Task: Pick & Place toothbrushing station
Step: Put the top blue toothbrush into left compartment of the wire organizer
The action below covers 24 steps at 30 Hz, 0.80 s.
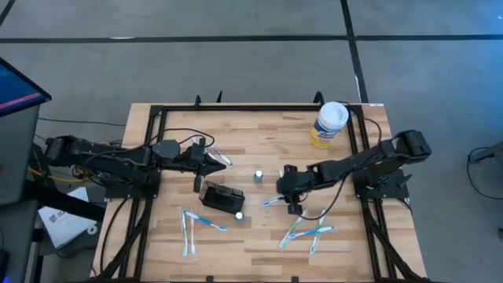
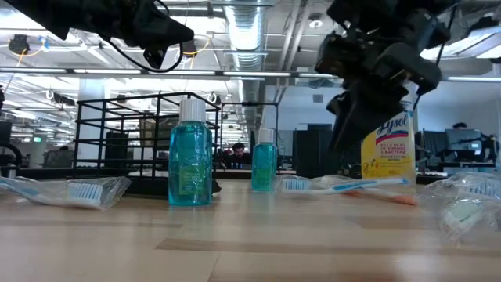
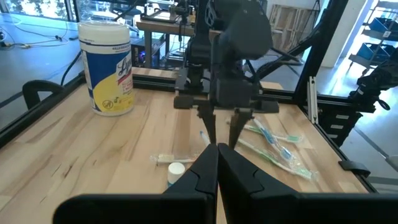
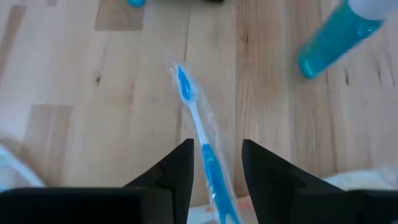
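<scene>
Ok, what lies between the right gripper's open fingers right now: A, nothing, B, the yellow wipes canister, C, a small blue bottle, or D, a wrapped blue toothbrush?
D: in the right wrist view, the right gripper stands open with the wrapped blue toothbrush lying on the table between its fingers.

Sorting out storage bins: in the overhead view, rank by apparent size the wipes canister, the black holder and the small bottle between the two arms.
1. wipes canister and black holder: look about alike, so unranked.
2. small bottle: clearly smallest.
</scene>
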Tool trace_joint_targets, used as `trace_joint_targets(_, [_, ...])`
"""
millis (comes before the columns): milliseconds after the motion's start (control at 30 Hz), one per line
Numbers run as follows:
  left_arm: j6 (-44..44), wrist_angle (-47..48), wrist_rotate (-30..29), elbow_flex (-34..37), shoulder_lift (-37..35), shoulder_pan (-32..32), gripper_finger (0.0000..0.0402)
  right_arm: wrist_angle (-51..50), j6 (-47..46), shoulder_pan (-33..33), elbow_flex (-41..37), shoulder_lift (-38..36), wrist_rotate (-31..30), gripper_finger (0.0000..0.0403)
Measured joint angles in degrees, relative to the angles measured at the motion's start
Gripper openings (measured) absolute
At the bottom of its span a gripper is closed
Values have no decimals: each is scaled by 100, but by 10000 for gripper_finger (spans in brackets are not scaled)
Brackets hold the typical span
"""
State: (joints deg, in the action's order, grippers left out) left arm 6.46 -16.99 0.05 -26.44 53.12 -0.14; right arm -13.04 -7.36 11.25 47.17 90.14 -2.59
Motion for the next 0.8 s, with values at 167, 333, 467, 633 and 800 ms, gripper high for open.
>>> trace_joint_targets(167, [1, 0, 0, 0, 0, 0, 0, -85, 184, 48, 327, 415, 11, 137])
trace_joint_targets(333, [2, 0, 0, 0, 0, 0, 0, -435, 214, 74, 618, 779, 20, 147])
trace_joint_targets(467, [2, 0, 2, 0, 0, 0, 0, -520, 337, 73, 791, 942, 20, 153])
trace_joint_targets(633, [2, 0, 2, -2, 0, 0, 0, -512, 344, 74, 799, 963, 16, 154])
trace_joint_targets(800, [2, 0, 2, -2, 0, 0, 0, -428, 346, 118, 799, 963, 0, 147])
